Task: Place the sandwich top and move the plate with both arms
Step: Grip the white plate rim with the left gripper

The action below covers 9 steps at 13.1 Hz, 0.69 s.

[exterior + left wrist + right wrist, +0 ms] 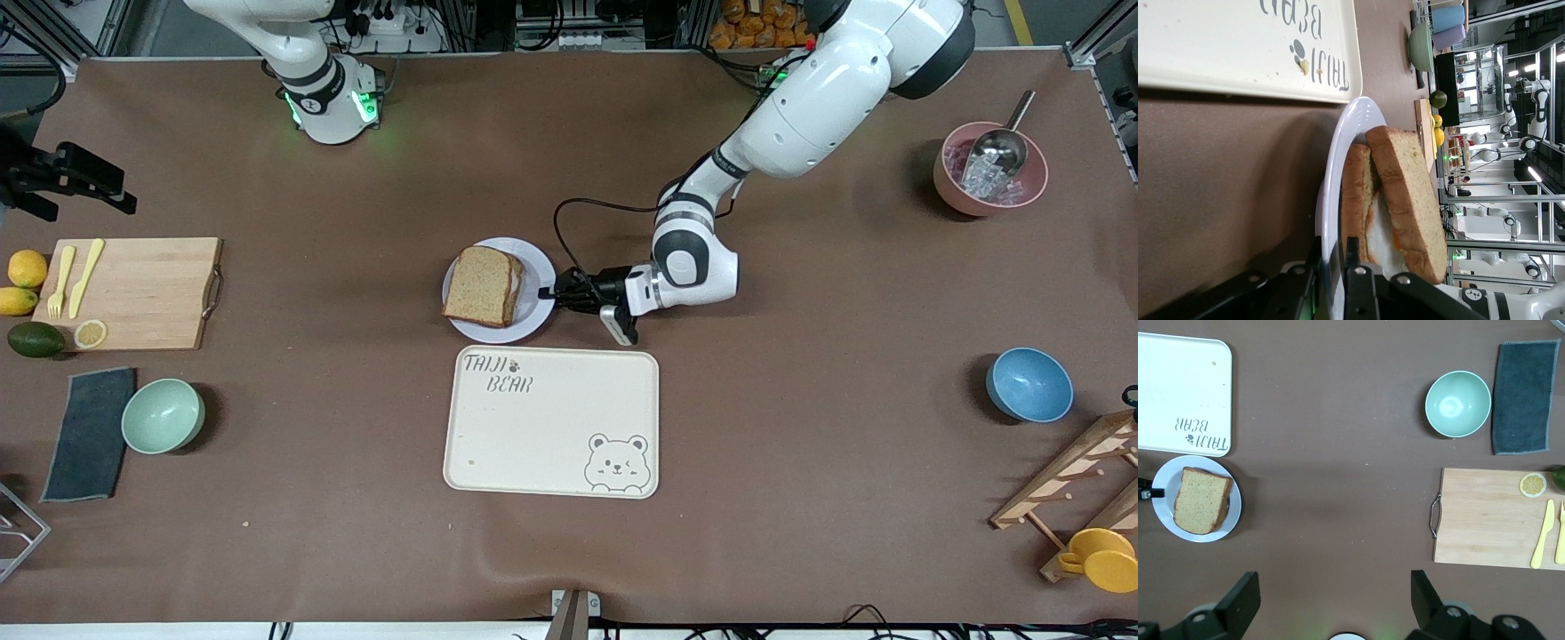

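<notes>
Entry, taken nearest the front camera first.

1. Cream tray (551, 422), bear drawing on it: I count nothing on it. I take it to be where the plate is meant to go, though nothing in view confirms that.

2. Plate (537, 307), just past the tray's edge, flat on the table. I log it as not yet moved.

3. Sandwich top (482, 286): lying on the stack on the plate, a little askew over the lower slice, with egg showing between the two in the left wrist view. I judge the placing step done.

4. Left gripper (553, 295): low at the plate's rim on the left arm's side. In the left wrist view its fingers (1358, 283) stand one on either side of the rim, closed on it or very nearly; I judge this the start of the grasp.

5. Right gripper (1331, 603): up over the bare table between plate and cutting board (1498, 518), jaws wide apart, holding nothing. This arm waits.

Outstanding: the right arm's hold on the plate, then the two-armed carry.
</notes>
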### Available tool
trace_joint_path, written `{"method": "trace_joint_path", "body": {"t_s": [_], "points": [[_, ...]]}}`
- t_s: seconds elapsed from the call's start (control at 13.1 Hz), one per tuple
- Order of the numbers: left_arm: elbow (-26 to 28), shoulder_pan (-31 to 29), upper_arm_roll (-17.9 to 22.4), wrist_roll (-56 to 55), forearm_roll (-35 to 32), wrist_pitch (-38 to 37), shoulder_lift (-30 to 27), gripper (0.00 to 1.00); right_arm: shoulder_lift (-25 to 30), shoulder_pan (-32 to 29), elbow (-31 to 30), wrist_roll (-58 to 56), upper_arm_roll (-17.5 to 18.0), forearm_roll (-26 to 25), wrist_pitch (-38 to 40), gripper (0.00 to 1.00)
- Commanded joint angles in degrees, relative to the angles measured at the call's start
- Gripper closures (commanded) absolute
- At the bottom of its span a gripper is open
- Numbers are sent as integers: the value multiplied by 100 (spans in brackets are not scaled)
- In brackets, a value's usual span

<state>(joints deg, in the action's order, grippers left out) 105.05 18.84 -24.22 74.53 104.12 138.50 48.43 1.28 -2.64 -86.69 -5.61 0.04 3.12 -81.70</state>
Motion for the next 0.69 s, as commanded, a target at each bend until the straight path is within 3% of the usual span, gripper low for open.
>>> {"method": "trace_joint_path", "body": {"t_s": [0.0,0.23,0.61], "points": [[-98,23,-4,360,196,-77,88,92,-23,44,64,60,-13,-13,49,0],[-72,6,-4,545,187,-86,97,100,-23,44,64,60,-13,-13,49,0],[-55,-73,-4,590,257,-218,44,100,-23,53,64,60,-13,-13,49,0]]}}
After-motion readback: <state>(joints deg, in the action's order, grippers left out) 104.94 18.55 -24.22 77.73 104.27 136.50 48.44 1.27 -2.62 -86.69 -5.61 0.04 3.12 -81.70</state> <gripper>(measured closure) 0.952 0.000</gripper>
